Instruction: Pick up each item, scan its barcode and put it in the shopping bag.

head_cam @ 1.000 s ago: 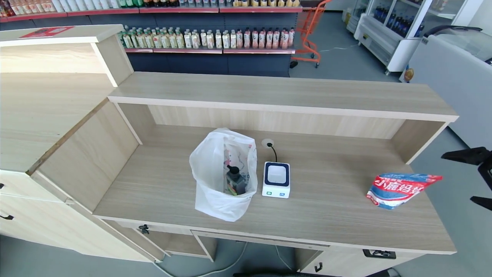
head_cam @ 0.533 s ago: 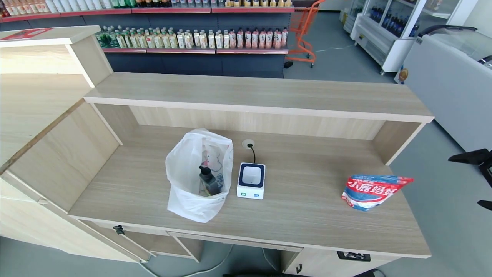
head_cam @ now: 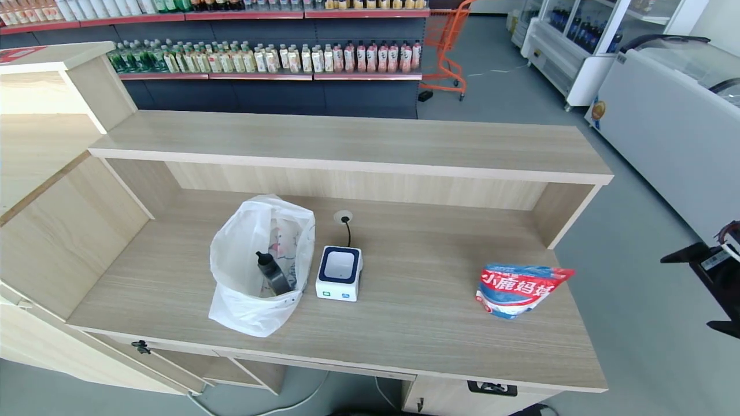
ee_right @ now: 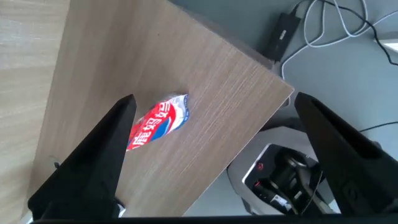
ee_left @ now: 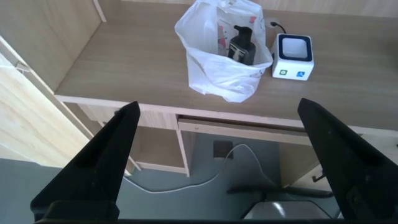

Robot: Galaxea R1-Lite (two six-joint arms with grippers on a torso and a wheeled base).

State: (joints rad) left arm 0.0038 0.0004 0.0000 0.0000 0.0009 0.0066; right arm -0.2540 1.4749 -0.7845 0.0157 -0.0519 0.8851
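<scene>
Two items matter here, one already bagged and one waiting. The left gripper (ee_left: 219,104) hangs out beyond the counter's (head_cam: 404,329) front edge, toward its left end. Its fingers are spread wide and hold nothing. Its camera looks over the bag, so it seems parked where it could reach the bag's mouth.

The white shopping bag (head_cam: 240,289) stands near the front edge, left of the middle. Its mouth sags open upward, which leaves room to drop things in from above. A dark pump bottle (head_cam: 272,276) leans inside it, presumably scanned already.

Just beside the bag, on its right, sits the scanner (head_cam: 339,273) with its window facing up. Its cable (head_cam: 348,231) runs back to a hole near the rear wall. Standing so close to the bag, it keeps the path from scan to drop short.

Well apart, near the counter's right edge, the red, white and blue pouch (head_cam: 520,283) rests on bare wood, touching nothing. It is the item left to pick up. Whether it lies flat or is propped up is hard to tell.

The right gripper (ee_right: 216,99) hovers off the counter's right end, over the floor, wide open and empty. The pouch sits in its camera's view, so it is probably lining up to descend. A soft pouch likely calls for a pinch at one edge.
</scene>
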